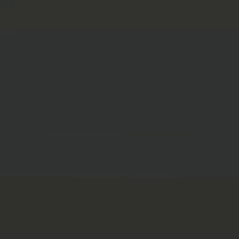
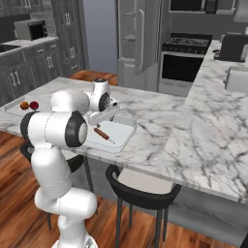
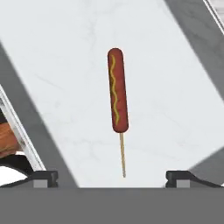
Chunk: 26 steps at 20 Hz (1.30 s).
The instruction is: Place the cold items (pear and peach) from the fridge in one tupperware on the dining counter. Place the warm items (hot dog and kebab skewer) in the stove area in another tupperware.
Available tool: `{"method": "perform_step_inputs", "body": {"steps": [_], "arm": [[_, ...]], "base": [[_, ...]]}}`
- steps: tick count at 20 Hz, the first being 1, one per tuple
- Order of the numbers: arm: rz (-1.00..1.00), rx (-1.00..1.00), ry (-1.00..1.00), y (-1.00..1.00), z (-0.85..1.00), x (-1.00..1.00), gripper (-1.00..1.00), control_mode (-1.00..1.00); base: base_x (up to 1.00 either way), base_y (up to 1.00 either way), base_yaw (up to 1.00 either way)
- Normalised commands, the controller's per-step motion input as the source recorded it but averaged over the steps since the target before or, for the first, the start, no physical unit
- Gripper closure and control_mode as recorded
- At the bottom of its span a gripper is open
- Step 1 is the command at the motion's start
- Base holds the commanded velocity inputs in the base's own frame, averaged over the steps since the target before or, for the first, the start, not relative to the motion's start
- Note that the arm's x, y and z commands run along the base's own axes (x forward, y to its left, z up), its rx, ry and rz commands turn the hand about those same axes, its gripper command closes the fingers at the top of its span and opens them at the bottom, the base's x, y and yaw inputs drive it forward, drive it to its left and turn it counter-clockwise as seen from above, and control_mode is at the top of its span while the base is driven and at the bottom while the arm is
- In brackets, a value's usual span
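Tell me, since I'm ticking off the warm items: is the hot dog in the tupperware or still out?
In. The hot dog lies flat on the floor of the tupperware, apart from the open jaws above it.

— What finishes do you see there?
— You've got a veined marble counter (image 2: pixel 203 131), polished; a smooth translucent plastic tupperware (image 2: pixel 127 133); a glossy hot dog (image 3: pixel 118 89) on a pale wooden stick; warm wood flooring (image 2: pixel 14 193).
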Motion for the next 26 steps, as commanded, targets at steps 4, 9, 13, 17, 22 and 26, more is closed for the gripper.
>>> {"method": "perform_step_inputs", "body": {"steps": [4, 9, 13, 17, 22, 26], "arm": [[-0.45, 0.01, 0.06, 0.36, 0.51, -1.00, -1.00, -1.00], [-0.56, 0.04, 0.10, 0.20, 0.36, -0.90, -1.00, -1.00], [-0.59, 0.15, 0.00, 0.06, 0.40, -1.00, -1.00, -1.00], [-0.42, 0.13, -0.09, -0.04, 0.12, -1.00, -1.00, -1.00], [-0.17, 0.03, -0.16, -0.04, 0.12, -1.00, -1.00, -1.00], [-0.03, -0.10, -0.08, 0.09, 0.08, -0.82, -1.00, -1.00]], "base": [[0.00, 0.00, 0.00], [0.00, 0.00, 0.00], [0.00, 0.00, 0.00], [0.00, 0.00, 0.00], [0.00, 0.00, 0.00], [0.00, 0.00, 0.00]]}}
